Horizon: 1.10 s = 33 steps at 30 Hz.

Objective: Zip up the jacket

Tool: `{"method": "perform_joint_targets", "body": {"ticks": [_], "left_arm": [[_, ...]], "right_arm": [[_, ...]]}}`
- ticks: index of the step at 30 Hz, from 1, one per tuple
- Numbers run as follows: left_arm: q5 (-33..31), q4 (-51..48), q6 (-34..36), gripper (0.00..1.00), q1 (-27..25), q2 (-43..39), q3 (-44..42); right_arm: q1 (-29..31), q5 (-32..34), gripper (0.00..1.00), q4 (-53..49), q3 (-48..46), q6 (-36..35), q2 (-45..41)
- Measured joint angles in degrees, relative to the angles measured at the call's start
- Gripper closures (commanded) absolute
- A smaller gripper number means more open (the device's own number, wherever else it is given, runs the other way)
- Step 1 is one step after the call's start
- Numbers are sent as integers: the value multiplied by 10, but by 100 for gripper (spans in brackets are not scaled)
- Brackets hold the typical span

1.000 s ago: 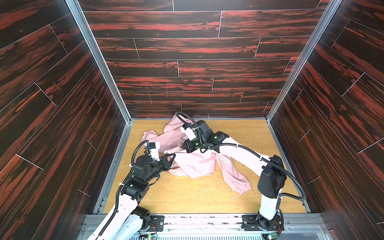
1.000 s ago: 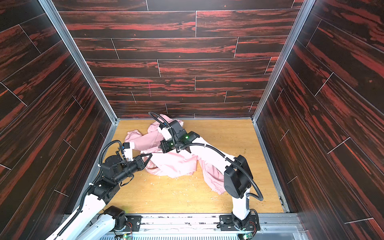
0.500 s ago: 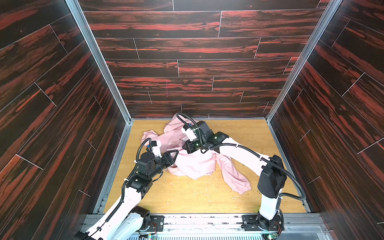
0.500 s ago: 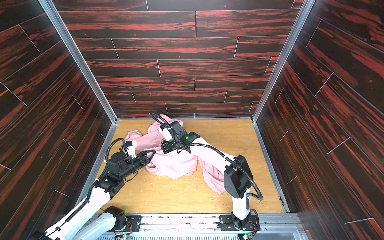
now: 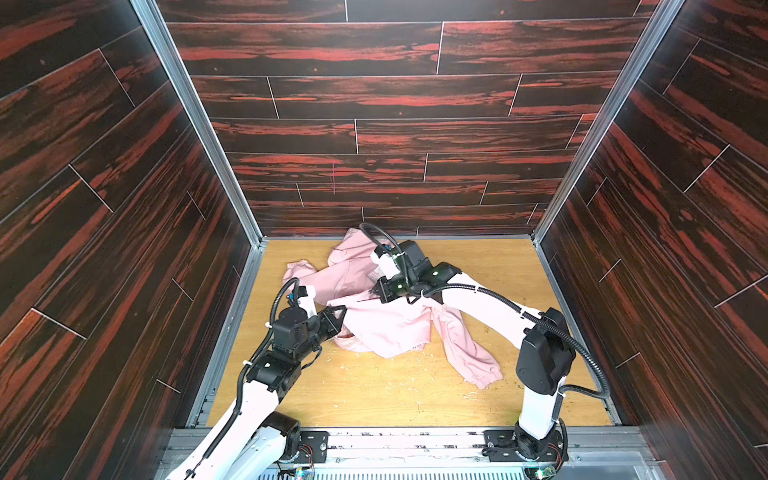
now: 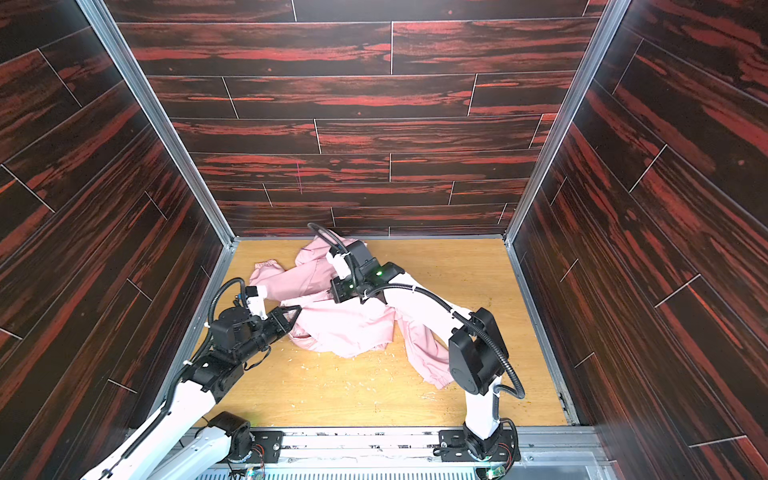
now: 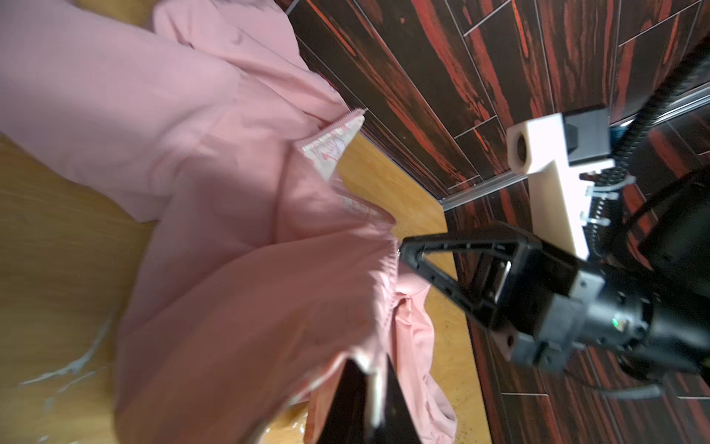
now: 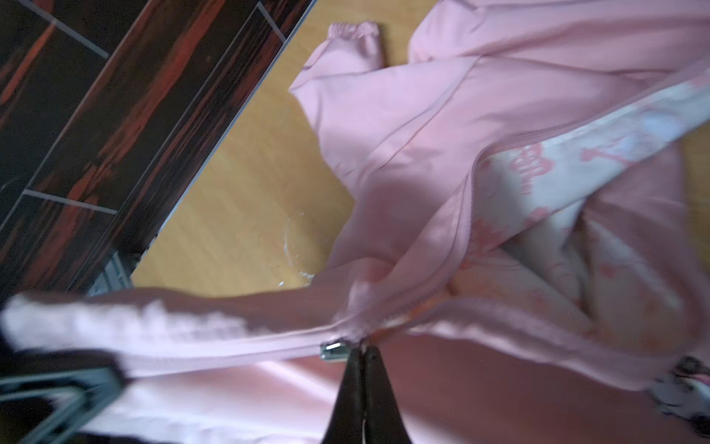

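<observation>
While both my arms reach in over the wooden table (image 5: pixel 374 399), the pink jacket (image 5: pixel 386 328) lies crumpled across its middle in both top views, bunched toward the back wall (image 5: pixel 374 124) at 12 o'clock. One sleeve (image 5: pixel 457 340) trails to 4 o'clock and ends in a gathered cuff (image 5: pixel 484 376). A second cuff sits out at 10 o'clock.

My left pincer (image 5: pixel 341 309) is at the 9 o'clock edge of the jacket, clenched on its hem. In the left wrist view a pale strip of cloth shows pinched between the dark fingers (image 7: pixel 347 403).

My right pincer (image 5: pixel 380 291) comes in from the 3 o'clock side, reaches past the middle and meets the jacket a little toward 12 o'clock from the left one, near it but apart. In the right wrist view its tips are pressed tight together right at the small metal slider (image 8: pixel 332 351) of the zip (image 8: pixel 466 215), gripping the jacket there (whether it has the pull tab or only the cloth beside it, I cannot tell).

On one side of the slider the two edges lie together in a single line. On the other side they spread apart and show the pale printed lining (image 8: pixel 538 192).
</observation>
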Motion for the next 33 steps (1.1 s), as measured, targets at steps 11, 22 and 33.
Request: {"method": "perform_joint_targets", "body": {"ticks": [11,22,33], "left_arm": [[-62,-99,72,100,51,18,76],[-76,-111,168,100,101,215,287],[-58,-129,241,100,127,415,590]], "right_arm": [[-146,49,100,-22,96,5,25],[-267,108,100,-76,206,25,31],[-343,123,100,-121,326,50,42]]}}
